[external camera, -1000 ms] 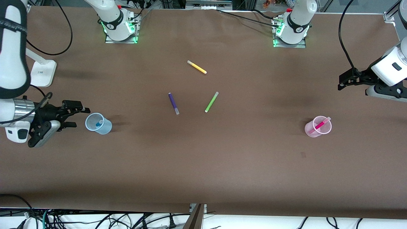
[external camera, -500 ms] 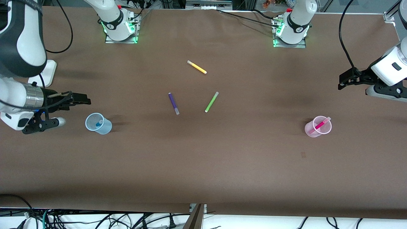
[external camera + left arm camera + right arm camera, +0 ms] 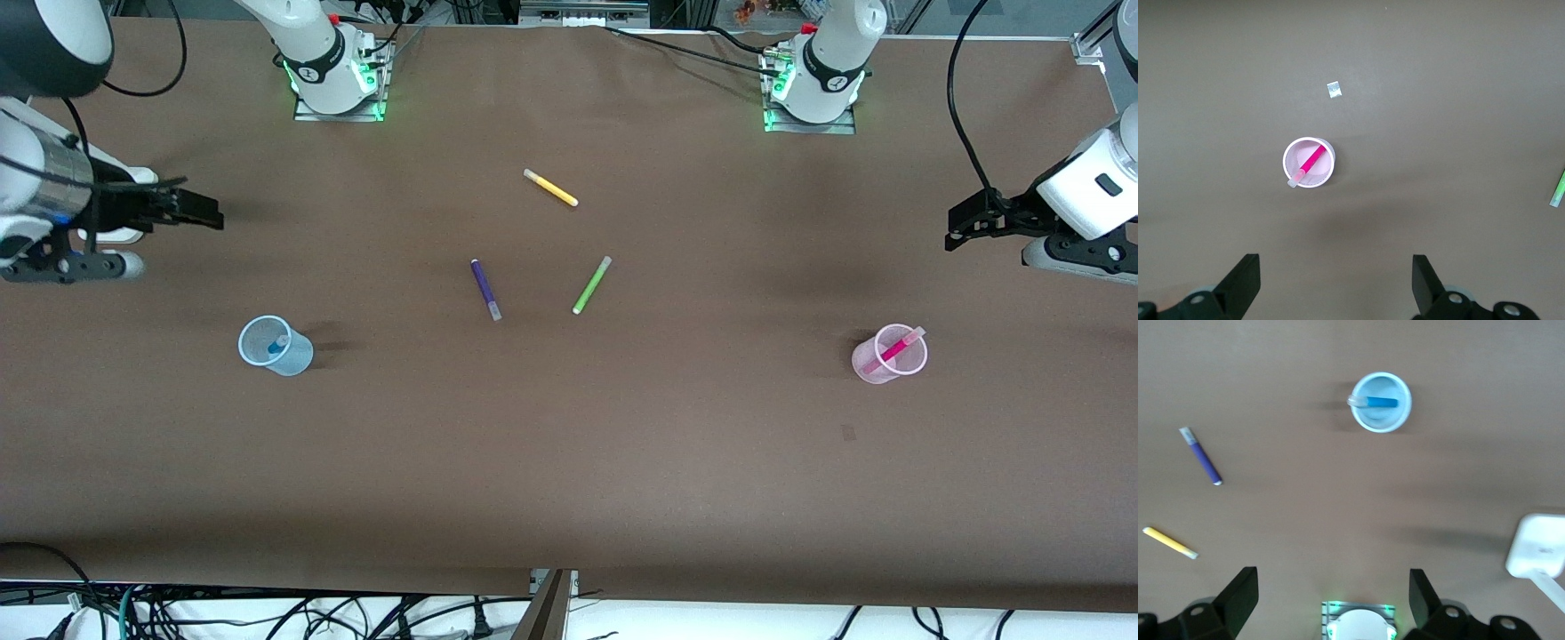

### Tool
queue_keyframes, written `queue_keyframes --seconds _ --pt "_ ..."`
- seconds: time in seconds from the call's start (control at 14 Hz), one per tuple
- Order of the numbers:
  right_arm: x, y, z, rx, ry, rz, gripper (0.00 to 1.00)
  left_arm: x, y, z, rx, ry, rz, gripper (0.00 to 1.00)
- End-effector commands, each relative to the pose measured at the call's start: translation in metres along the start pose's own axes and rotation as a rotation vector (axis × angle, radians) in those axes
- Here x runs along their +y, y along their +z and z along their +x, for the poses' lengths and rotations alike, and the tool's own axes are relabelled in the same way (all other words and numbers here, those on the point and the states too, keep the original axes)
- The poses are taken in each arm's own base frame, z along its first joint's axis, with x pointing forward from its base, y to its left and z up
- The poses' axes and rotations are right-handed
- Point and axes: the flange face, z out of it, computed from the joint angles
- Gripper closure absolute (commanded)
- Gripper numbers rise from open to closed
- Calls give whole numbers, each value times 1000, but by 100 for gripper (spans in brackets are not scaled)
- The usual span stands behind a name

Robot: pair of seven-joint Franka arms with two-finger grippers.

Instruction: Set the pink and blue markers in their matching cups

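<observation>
- The pale blue cup [image 3: 275, 346] stands upright toward the right arm's end of the table, and the blue marker [image 3: 276, 344] is inside it, leaning on the wall with its greyish cap at the rim.
- The pale pink cup [image 3: 889, 354] stands upright toward the left arm's end, holding the pink marker [image 3: 900, 346], which slants across it with the paler cap poking over the rim.
- Between the cups, three pens lie flat on the brown table [image 3: 569, 462]: the purple pen [image 3: 485, 289], the green pen [image 3: 591, 284] beside it, and the yellow pen [image 3: 550, 188] farther from the front camera.
- The right gripper [image 3: 191, 210] is up in the air over bare table, fingers spread wide and empty, touching nothing.
- The left gripper [image 3: 965, 227] hangs high over the table top toward its own end, jaws spread wide too, with nothing held between them.
</observation>
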Motion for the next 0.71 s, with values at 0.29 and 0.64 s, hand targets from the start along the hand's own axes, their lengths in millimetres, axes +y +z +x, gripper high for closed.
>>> queue_keyframes --seconds 0.29,0.64 --pt "47 -45 -60 99 82 -8 0 1 -7 -1 16 16 -27 0" --pt "45 -45 -71 40 153 -12 0 0 -7 -1 16 14 -27 0"
